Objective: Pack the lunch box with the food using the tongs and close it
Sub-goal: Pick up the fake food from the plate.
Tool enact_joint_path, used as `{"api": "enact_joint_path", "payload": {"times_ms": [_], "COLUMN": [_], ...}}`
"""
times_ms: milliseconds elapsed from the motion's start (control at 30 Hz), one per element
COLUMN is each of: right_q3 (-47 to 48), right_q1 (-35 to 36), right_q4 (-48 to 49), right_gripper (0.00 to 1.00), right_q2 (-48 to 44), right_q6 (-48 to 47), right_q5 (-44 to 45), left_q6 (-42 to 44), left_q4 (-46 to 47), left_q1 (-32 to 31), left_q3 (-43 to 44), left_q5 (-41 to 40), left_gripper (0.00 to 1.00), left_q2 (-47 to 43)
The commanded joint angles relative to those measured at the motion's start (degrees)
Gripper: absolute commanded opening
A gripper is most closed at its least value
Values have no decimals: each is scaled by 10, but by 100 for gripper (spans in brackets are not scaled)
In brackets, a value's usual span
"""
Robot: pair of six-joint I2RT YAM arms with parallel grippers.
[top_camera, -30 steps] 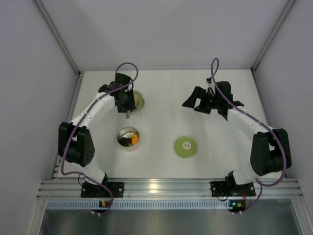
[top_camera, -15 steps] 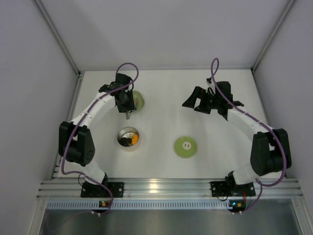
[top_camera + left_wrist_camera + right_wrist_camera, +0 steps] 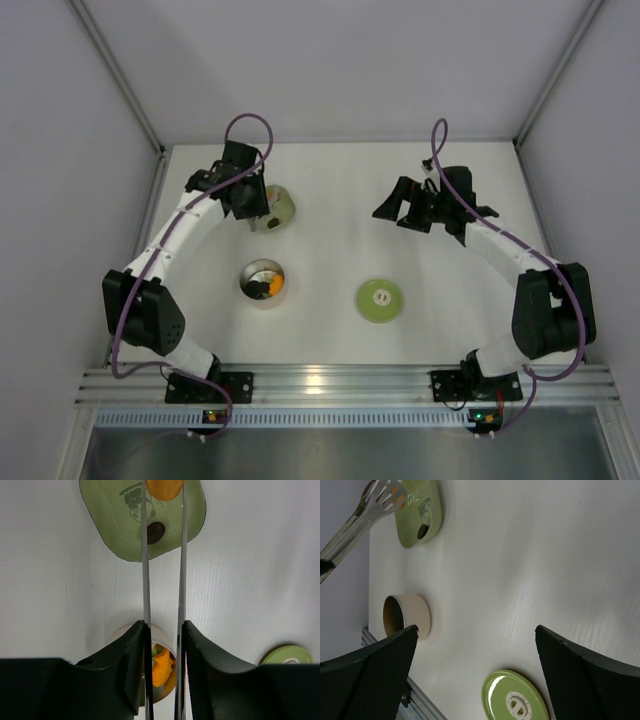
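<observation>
My left gripper (image 3: 164,630) (image 3: 252,205) is shut on the tongs (image 3: 145,570), whose two thin arms reach out over the pale green dish (image 3: 115,525). An orange piece of food (image 3: 164,487) sits between the tong tips, and a dark brown piece (image 3: 156,532) lies in the dish. The steel lunch box (image 3: 263,282) (image 3: 162,647) holds an orange fish-shaped piece (image 3: 162,665) and some yellow-green. Its green lid (image 3: 380,300) (image 3: 515,697) lies flat to its right. My right gripper (image 3: 398,212) (image 3: 476,630) hangs open and empty over the table's far right.
The right wrist view shows the slotted tongs' head (image 3: 382,495) over the dish (image 3: 417,512) and the lunch box (image 3: 405,615) near the aluminium rail (image 3: 415,702). White walls close off the table on three sides.
The left arm has risen, holding the tongs over the dish. Its jaws squeezed the tongs a little tighter. The right arm has not moved.
</observation>
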Motion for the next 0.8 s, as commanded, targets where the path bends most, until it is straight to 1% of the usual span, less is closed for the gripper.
{"api": "enact_joint_path", "payload": {"times_ms": [0, 167, 367, 433, 567, 767], "right_q3": [14, 19, 22, 22, 17, 8], "right_q1": [2, 2, 2, 2, 2, 3], "right_q4": [44, 39, 38, 37, 37, 38], "right_gripper": [100, 99, 99, 99, 100, 100], "right_q2": [0, 0, 0, 1, 4, 3], "right_q6": [-7, -8, -3, -2, -2, 0], "right_q5": [-3, 0, 2, 2, 5, 9], "left_q6": [8, 3, -9, -16, -26, -37], "left_q4": [-11, -25, -49, -69, -89, -151], "left_q1": [-1, -1, -2, -1, -1, -2], "left_q3": [17, -3, -67, -103, -138, -183], "left_q5": [-15, -4, 13, 18, 32, 55], "left_gripper": [31, 31, 31, 31, 31, 32], "left_q2": [-40, -84, -175, -225, -278, -379]}}
